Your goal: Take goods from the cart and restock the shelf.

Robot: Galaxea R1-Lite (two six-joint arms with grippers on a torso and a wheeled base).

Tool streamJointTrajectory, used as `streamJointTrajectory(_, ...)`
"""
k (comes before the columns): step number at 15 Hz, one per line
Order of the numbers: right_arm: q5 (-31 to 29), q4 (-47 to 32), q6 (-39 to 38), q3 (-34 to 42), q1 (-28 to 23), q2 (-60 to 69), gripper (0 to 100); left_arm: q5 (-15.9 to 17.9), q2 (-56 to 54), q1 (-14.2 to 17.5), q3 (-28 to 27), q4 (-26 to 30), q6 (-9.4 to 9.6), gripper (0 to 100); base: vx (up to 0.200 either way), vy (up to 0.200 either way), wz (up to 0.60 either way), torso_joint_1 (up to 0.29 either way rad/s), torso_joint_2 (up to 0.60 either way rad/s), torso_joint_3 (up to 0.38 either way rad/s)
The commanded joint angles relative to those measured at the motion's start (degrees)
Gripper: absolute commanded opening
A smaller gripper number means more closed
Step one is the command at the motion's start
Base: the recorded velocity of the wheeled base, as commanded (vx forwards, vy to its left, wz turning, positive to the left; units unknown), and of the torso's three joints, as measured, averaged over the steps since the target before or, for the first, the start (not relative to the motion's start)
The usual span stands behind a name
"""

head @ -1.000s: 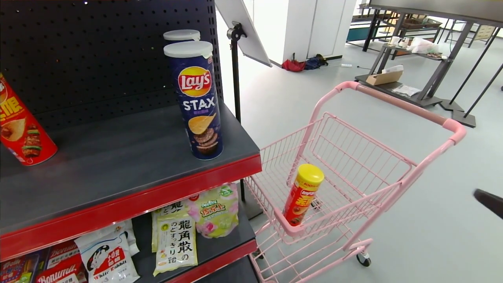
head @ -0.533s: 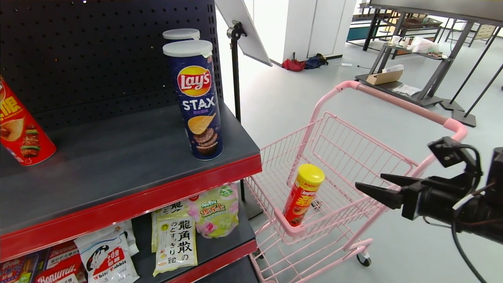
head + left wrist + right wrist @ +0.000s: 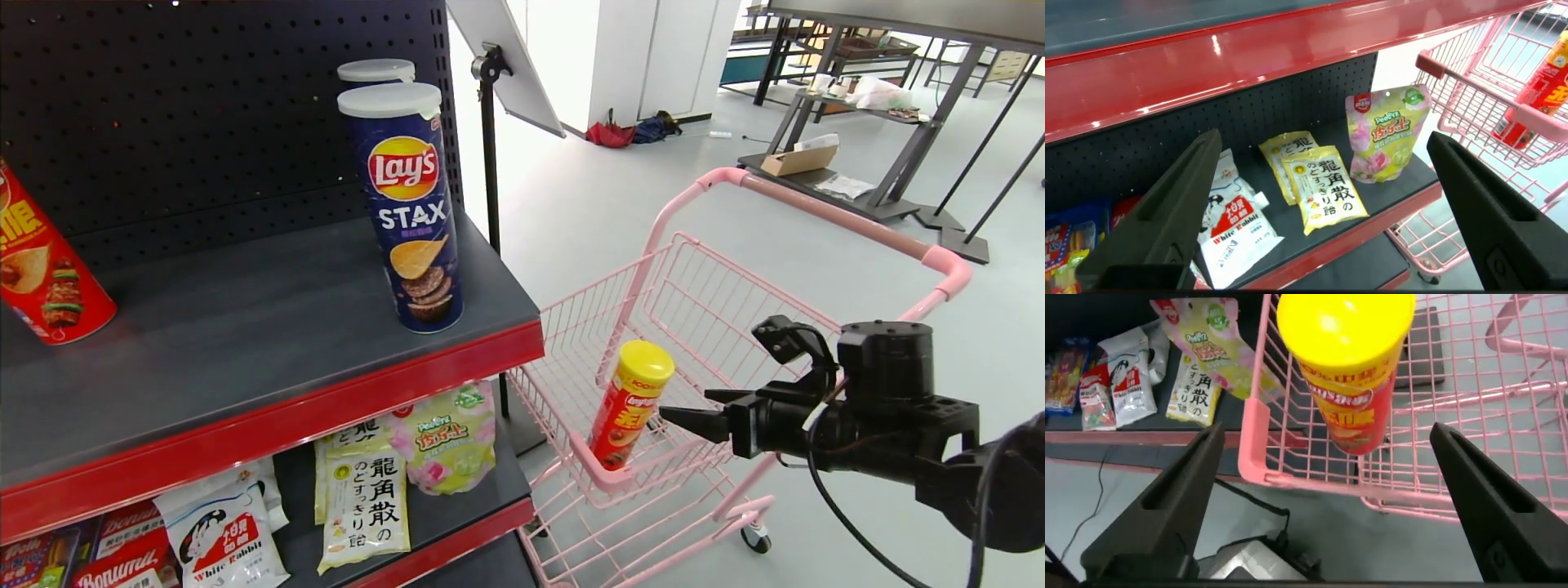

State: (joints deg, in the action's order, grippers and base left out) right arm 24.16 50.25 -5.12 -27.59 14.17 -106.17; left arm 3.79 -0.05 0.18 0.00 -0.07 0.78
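One yellow-lidded can (image 3: 630,404) stands in the pink cart (image 3: 816,208), with the right gripper (image 3: 684,403) spread wide close beside it. The top shelf (image 3: 245,327) holds two blue cans (image 3: 412,212) and one red can (image 3: 45,253). The left wrist camera adds the left gripper (image 3: 1323,137), fingers apart, facing snack bags (image 3: 1327,188) below.

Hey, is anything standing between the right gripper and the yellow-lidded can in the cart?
Nothing visible does. The right gripper, fingers open, points at the yellow-lidded can with open space between them. The wire walls of the cart stand around the can, not across that gap.
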Motion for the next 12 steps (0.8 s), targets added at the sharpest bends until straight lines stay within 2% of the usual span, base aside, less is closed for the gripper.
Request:
streamJointTrajectory(1,-0.3,1.1,0.1,-2.5,1.4,-5.3,100,0.0,0.0,0.0,0.0,0.0,0.01,100,0.000,0.000,0.00,0.000,0.00,0.000)
streamJointTrajectory(8,-0.9,2.6,-0.1,-9.9,1.0,-13.2,100,0.0,0.0,0.0,0.0,0.0,0.01,100,0.000,0.000,0.00,0.000,0.00,0.000)
streamJointTrajectory(12,-0.8,2.6,-0.2,-11.6,1.0,-15.5,100,0.0,0.0,0.0,0.0,0.0,0.10,100,0.000,0.000,0.00,0.000,0.00,0.000)
